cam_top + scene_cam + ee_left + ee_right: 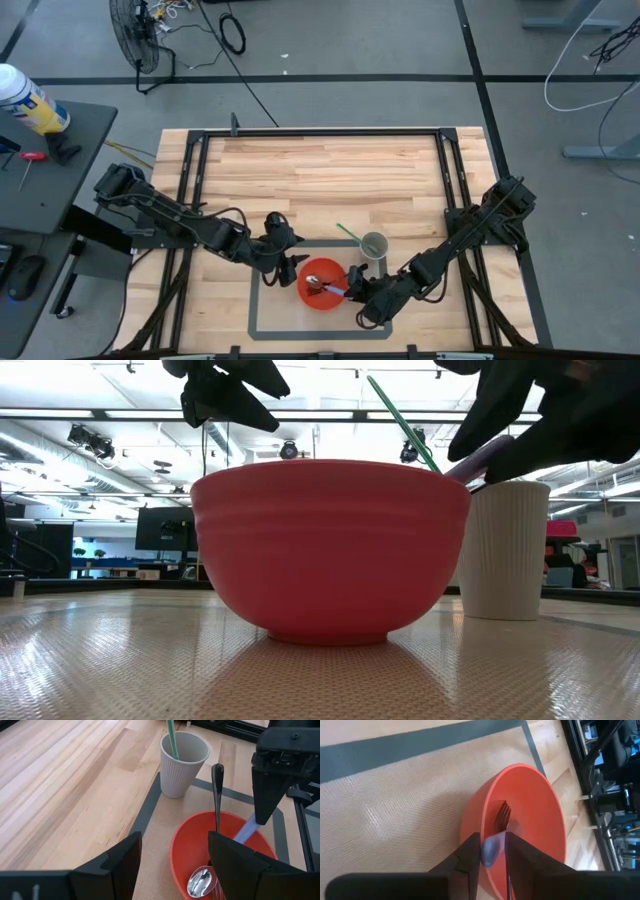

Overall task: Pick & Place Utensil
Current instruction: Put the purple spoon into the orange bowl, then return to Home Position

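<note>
A red bowl stands on a grey mat, with a white ribbed cup holding a green straw just beyond it. A fork lies in the bowl: its silver head rests on the bottom and its black handle leans on the far rim. My right gripper, at the bowl's right rim, is shut on a spoon with a lavender handle. My left gripper is open, hovering at the bowl's left rim and touching nothing. My right gripper pinches the spoon's lavender handle between its two fingers. It comes slanting down from the table's right and near side. The spoon points down past the fingertips, and its head is inside the bowl; whether it touches the bowl I cannot tell.
The mat has a dark grey border and lies on a wooden tabletop, which is bare toward the far edge. Black frame rails run along both sides of the table. The cup stands close to the right arm.
</note>
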Controlling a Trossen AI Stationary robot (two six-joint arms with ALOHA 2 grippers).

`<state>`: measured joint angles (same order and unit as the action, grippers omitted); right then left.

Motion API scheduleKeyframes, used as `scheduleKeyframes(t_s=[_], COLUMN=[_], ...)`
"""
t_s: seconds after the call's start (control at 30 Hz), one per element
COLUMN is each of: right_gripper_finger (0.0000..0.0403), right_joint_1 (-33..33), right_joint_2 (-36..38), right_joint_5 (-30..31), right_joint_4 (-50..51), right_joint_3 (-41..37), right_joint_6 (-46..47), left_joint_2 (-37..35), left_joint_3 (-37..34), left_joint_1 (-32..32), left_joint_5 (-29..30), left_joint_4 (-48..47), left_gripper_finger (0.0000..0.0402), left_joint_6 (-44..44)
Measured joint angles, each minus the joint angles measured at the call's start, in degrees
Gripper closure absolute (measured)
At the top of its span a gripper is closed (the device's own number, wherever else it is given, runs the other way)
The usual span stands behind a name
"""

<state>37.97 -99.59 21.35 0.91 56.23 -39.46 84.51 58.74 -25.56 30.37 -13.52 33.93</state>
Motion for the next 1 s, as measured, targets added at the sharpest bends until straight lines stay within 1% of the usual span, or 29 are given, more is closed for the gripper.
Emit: scheduleKeyframes(t_s=[0.17, 0.27, 0.37, 0.53, 0.6, 0.67, 0.77, 0.87, 1.0], right_gripper_finger=[0.0311, 0.0311, 0.0308, 0.0289, 0.0277, 0.0266, 0.025, 0.0238, 0.0225], right_joint_1=[0.0, 0.0, 0.0, 0.6, 1.0, 1.5, 2.5, 3.3, 4.3], right_joint_2=[0.0, 0.0, 0.0, 0.2, 0.6, 1.5, 3.5, 6.6, 12.5], right_joint_5=[-0.2, -2.6, -2.9, -2.3, -2.3, -1.1, 2.2, 6.8, 14.0], right_joint_4=[0.1, 0.1, 0.1, -0.3, -0.3, 0.1, 2.1, 5.8, 13.7], right_joint_3=[0.0, 0.0, 0.0, 0.0, 0.0, 0.0, 0.0, 0.0, 0.0], right_joint_6=[1.3, 4.1, 5.2, 5.3, 6.1, 6.1, 7.1, 11.0, 18.0], left_joint_2=[0.0, 0.0, 0.0, 0.0, 0.0, 0.0, 0.0, 0.0, 0.0], left_joint_3=[0.0, 0.0, 0.0, 0.0, 0.0, 0.0, 0.0, 0.0, 0.0], left_joint_1=[0.0, 0.0, 0.0, 0.0, 0.0, 0.2, 1.0, 1.9, 2.4], left_joint_5=[0.0, 0.0, 0.5, 0.7, 1.7, 2.5, 2.4, 1.5, 1.5], left_joint_4=[0.0, 0.0, 0.3, 1.0, 1.0, 1.0, 1.1, 1.7, 2.7], left_gripper_finger=[0.017, 0.017, 0.017, 0.017, 0.017, 0.017, 0.017, 0.017, 0.017], left_joint_6=[0.0, 0.4, 1.1, -1.1, -1.5, -1.6, -1.8, -2.1, -3.5])
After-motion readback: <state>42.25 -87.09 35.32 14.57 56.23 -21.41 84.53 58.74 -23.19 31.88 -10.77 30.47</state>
